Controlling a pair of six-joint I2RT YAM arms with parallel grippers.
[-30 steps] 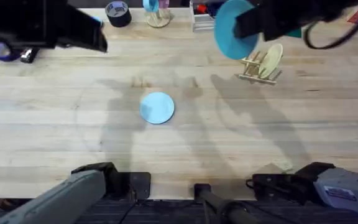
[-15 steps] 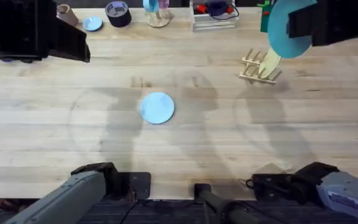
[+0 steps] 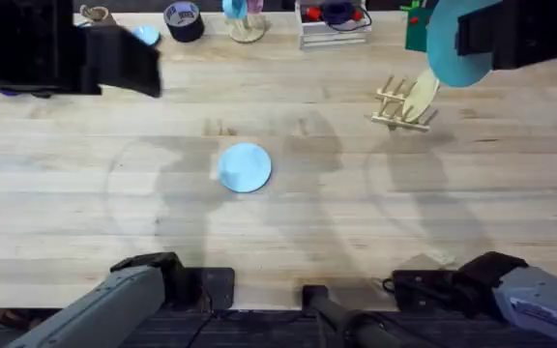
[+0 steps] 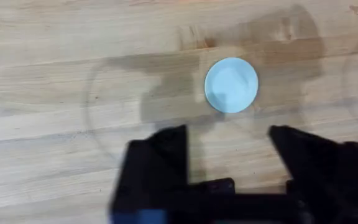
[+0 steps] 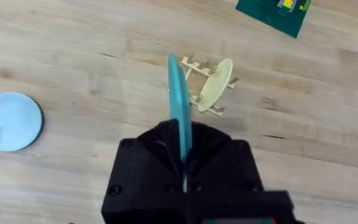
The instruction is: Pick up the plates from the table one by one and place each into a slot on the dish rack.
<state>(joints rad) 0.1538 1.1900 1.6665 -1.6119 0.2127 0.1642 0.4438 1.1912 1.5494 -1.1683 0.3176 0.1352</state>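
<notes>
While the teal plate [image 5: 180, 102] is carried edge-on in the right end effector [image 5: 183, 163], neither of the two task plates sits in the rack [image 3: 395, 107] yet. Right wrist view: fingers clamped on the plate's upper rim, plate upright, held in the air with the rack below it and slightly off to one side. Overhead: teal plate [image 3: 453, 43] aloft near the far right of the worktop [image 3: 356, 222], just beyond the rack.

Rack status: one cream plate [image 5: 215, 84] already leans in it, tilted; not a task plate. Free slots appear to remain beside it, though which gaps are open cannot be told for certain.

Pale blue plate [image 3: 245, 167] lies flat near the middle of the worktop, well apart from the rack, touched by nothing. Left end effector [image 4: 229, 155] hangs off to one side of it with fingers apart, holding nothing; the plate [image 4: 231, 85] shows beyond the fingertips.

Progress, judged: plate one picked and brought to the rack, not yet lowered into a slot. Plate two not started. Roughly a third of the task done; left are insertion of teal, then pick, carry and insertion of pale blue.

Count:
- task plates: 2 (1 teal, held; 1 pale blue, on worktop)
- cream plate: 1 (in rack)
- racks: 1
- end effectors: 2 (right loaded, left empty)
- task plates in slots: 0
</notes>
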